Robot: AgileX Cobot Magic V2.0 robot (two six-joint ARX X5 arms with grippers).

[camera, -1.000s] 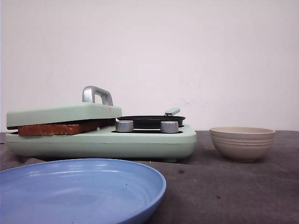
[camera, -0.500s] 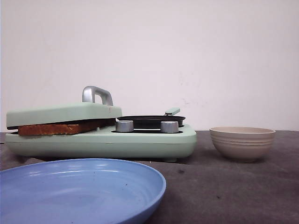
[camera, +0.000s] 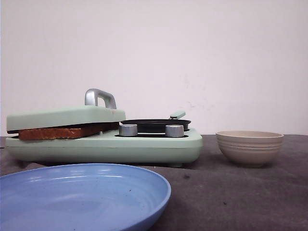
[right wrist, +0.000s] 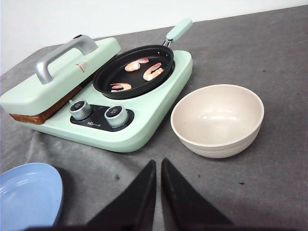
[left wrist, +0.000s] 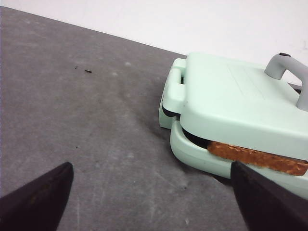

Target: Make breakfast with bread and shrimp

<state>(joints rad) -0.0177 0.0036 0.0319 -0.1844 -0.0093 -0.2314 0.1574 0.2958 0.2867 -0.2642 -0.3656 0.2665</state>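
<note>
While the bread [left wrist: 257, 158] sits clamped under the lid [left wrist: 240, 103] of the mint-green breakfast maker [camera: 144, 144], only its browned crust edge peeks out of the gap on the press side, its long axis running along the maker's front. The left hand [left wrist: 149, 197] hangs with its fingers spread wide and empty, out beyond the press end of the maker, so the toast lies ahead of it and a little off to one side. The right hand [right wrist: 158, 192] has its fingers pinched together, holding nothing, in front of the maker near the beige bowl [right wrist: 217, 120]. Three shrimp [right wrist: 152, 71] lie in the small black pan [right wrist: 134, 72] beside the press. I'd judge the left arm nearer the bread, though the lid handle [right wrist: 65, 55] must be lifted first. A blue plate [camera: 82, 197] waits in front of the maker on the grey surface [left wrist: 72, 106].
</note>
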